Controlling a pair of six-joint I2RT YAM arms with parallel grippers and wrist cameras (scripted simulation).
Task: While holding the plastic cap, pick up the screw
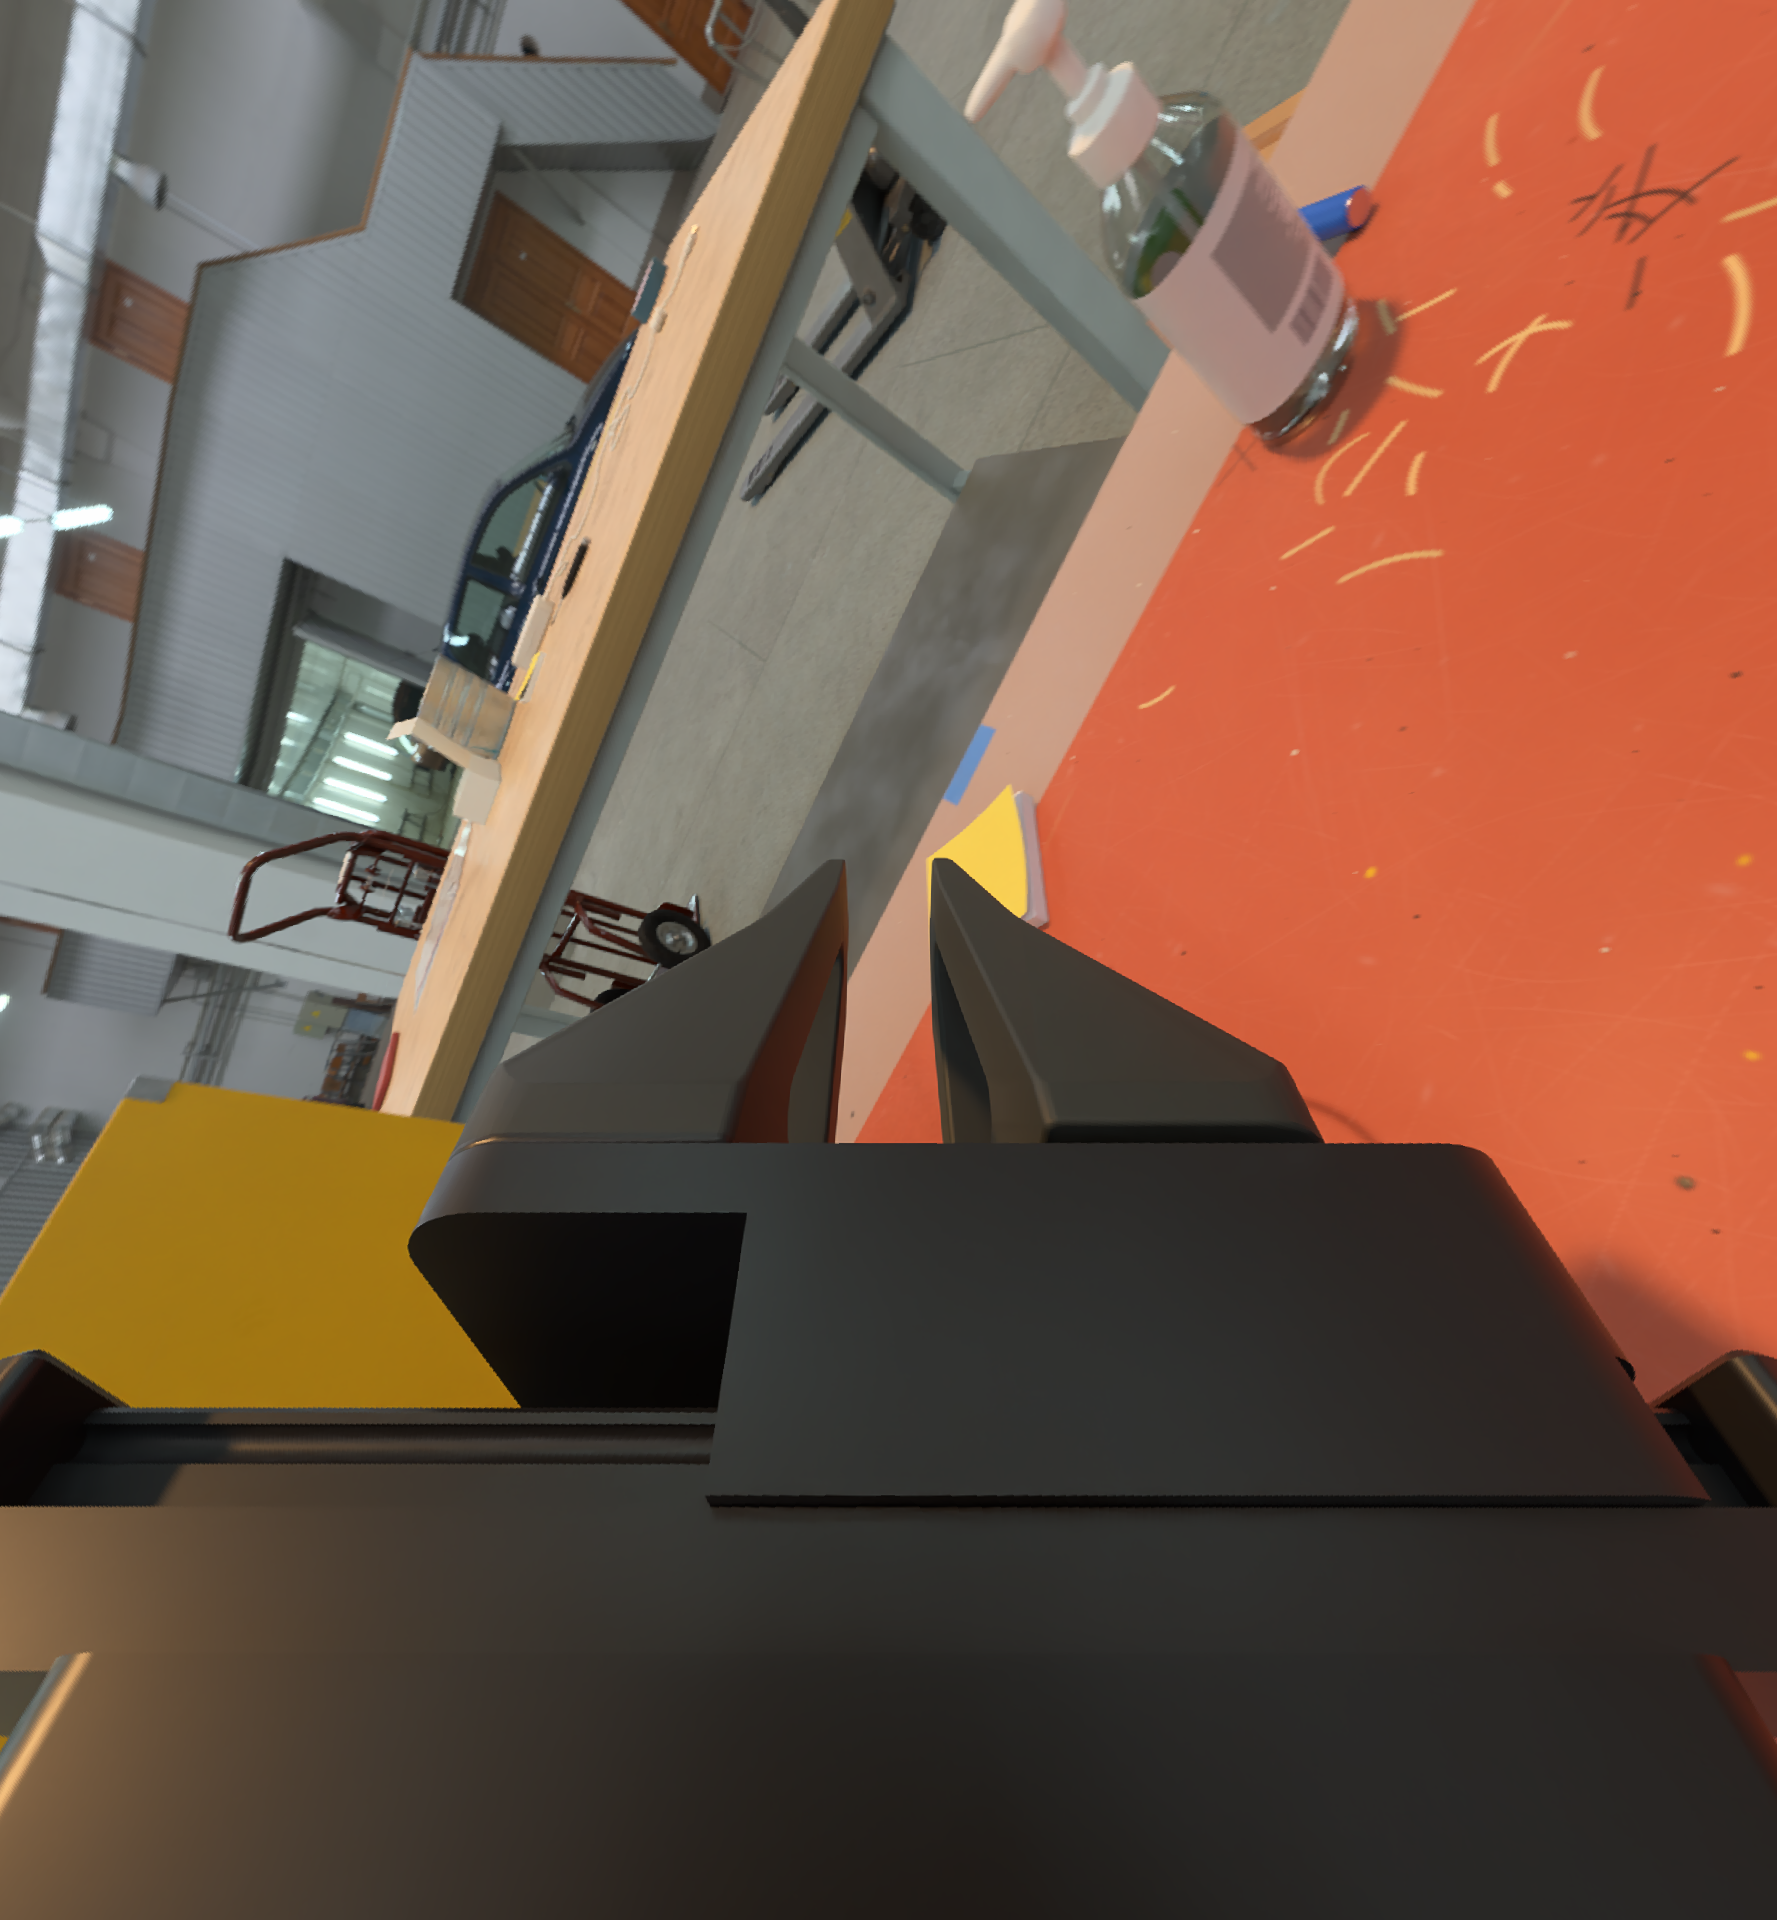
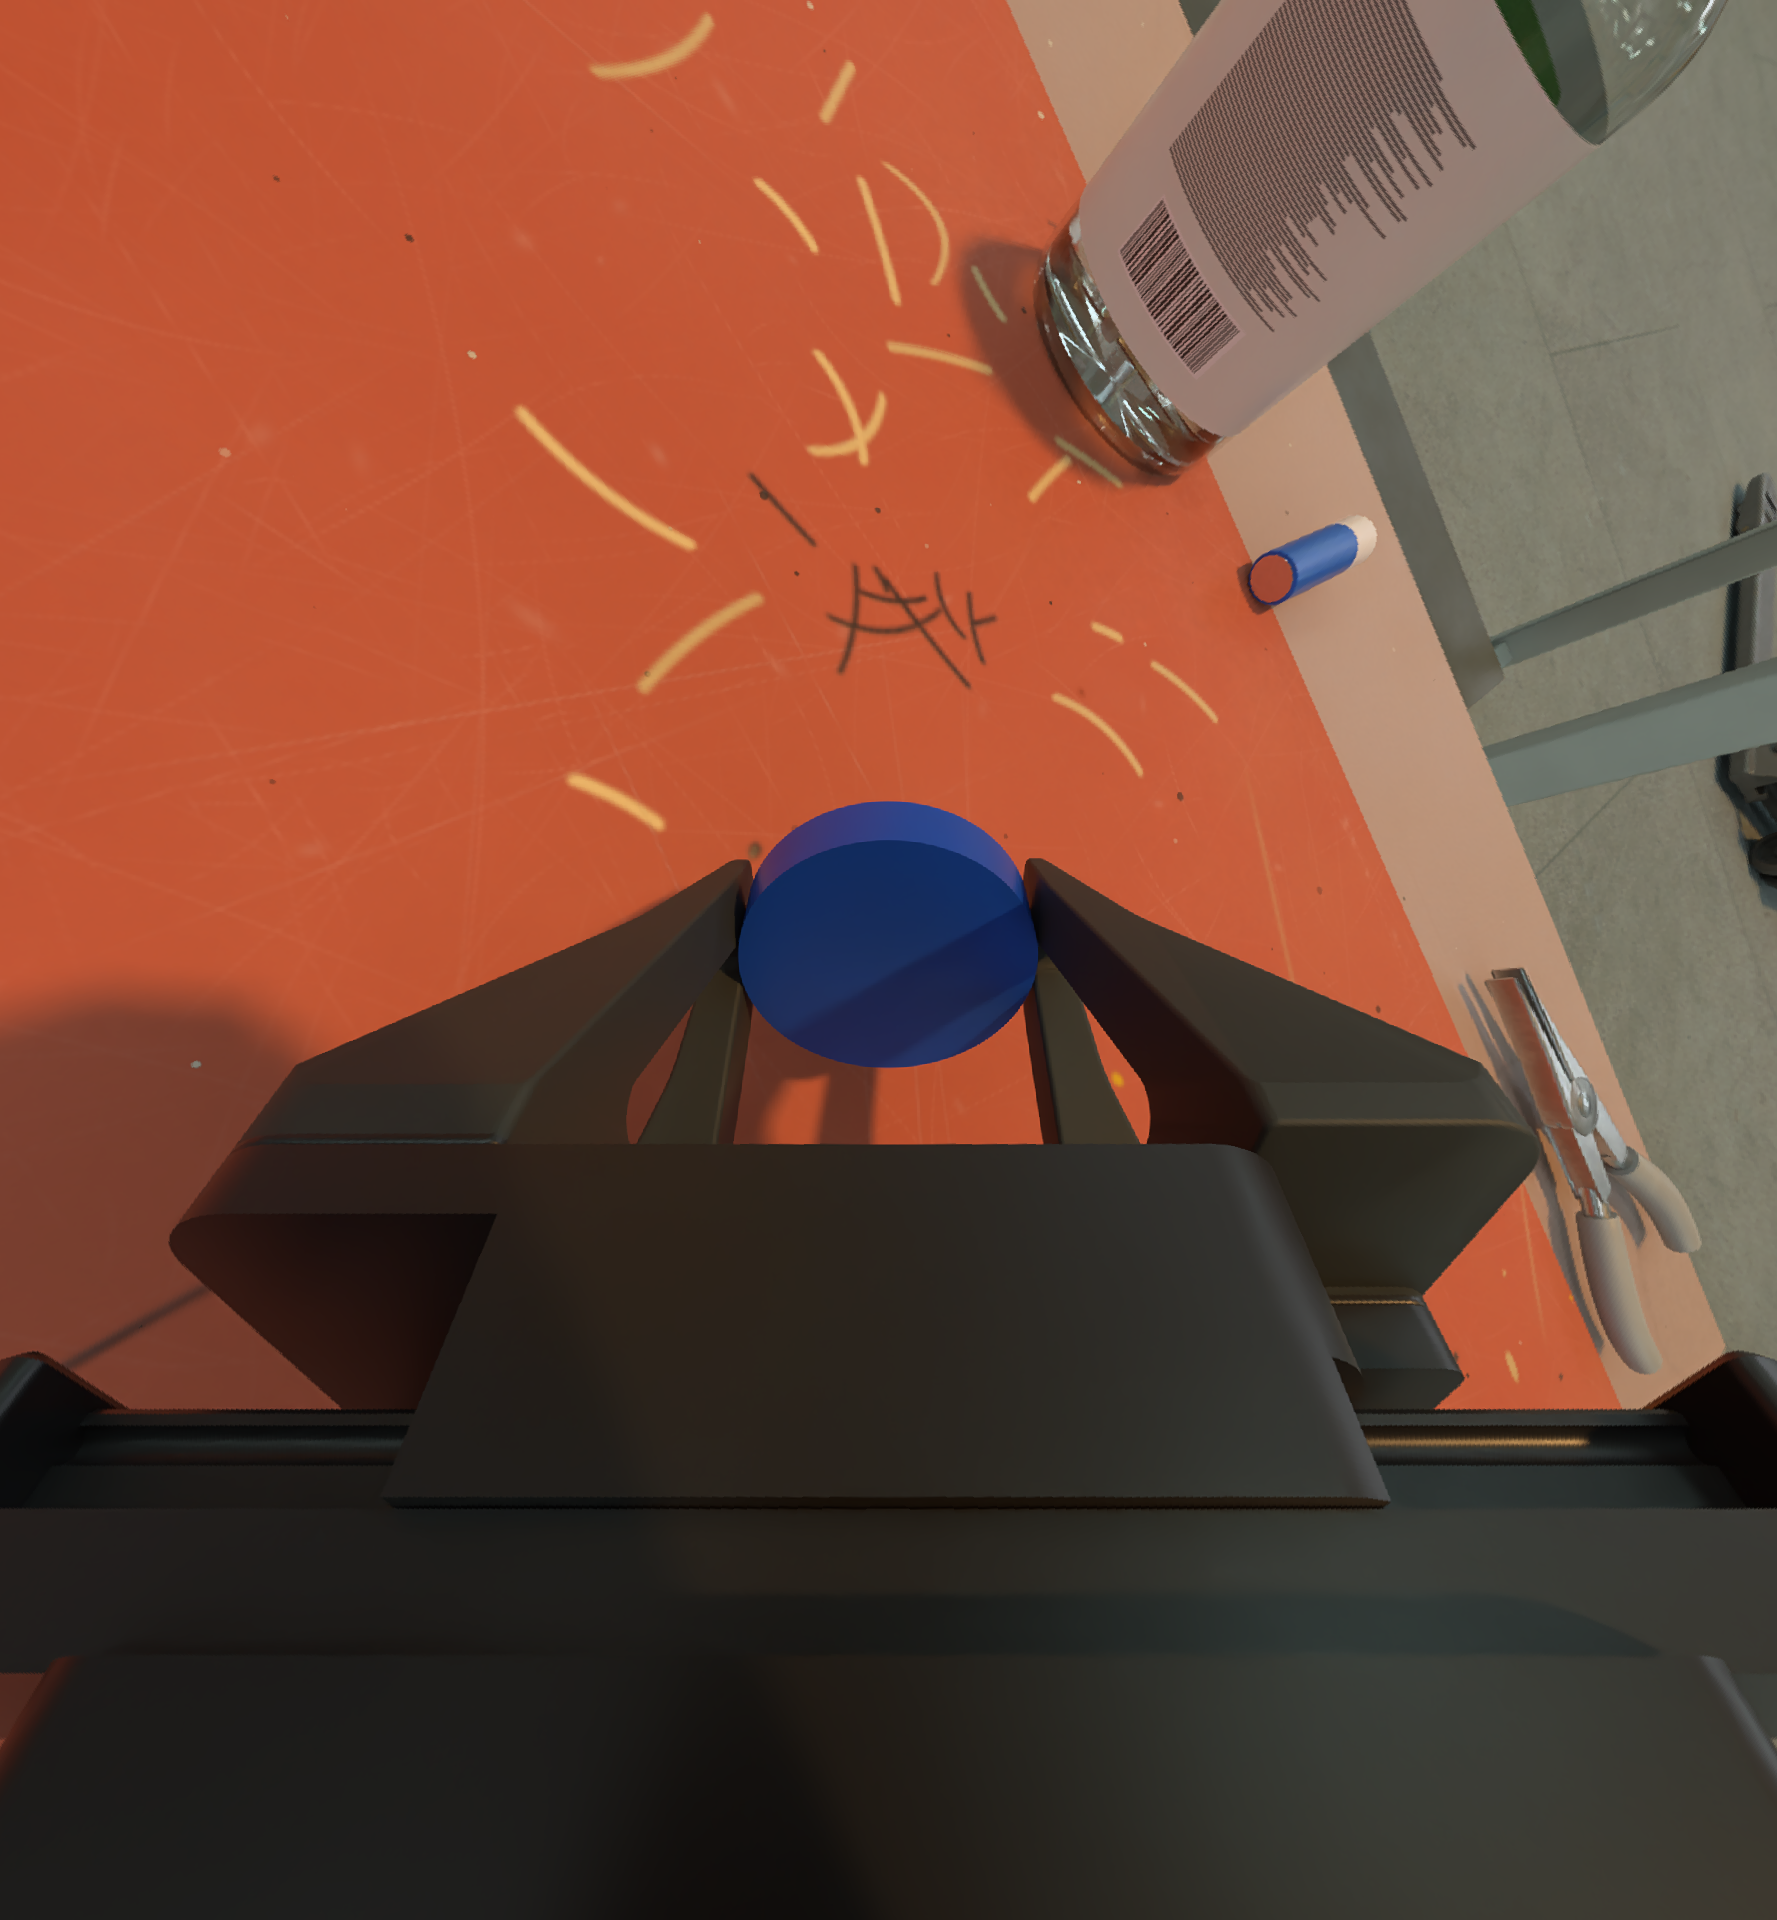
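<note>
Orange and scuffed, the counter (image 1: 1486, 831) runs off to my right in the left wrist view, with a workshop hall tilted behind it. My left hand (image 1: 886, 883) has its two dark fingers nearly together, only a thin slit between them, and nothing in it that I can see. Just past the fingertips a flat yellow pad (image 1: 998, 847) lies at the counter's edge. Farther off a clear plastic pump bottle with a pale printed label (image 1: 1216, 249) stands upright, and a small blue cylinder with a red end (image 1: 1336, 211) lies behind it. I cannot find the screw here.

From the right wrist view, my right hand (image 2: 886, 883) is clamped on the round blue plastic cap (image 2: 884, 935), one finger on each side, its flat face turned toward the camera. The bottle's label (image 2: 1310, 187) carries a barcode and lines of small print. The blue cylinder (image 2: 1305, 561) lies near the edge, red end toward me. Pale-handled metal pliers (image 2: 1580, 1153) lie at the counter's rim. No screw shows here either.
</note>
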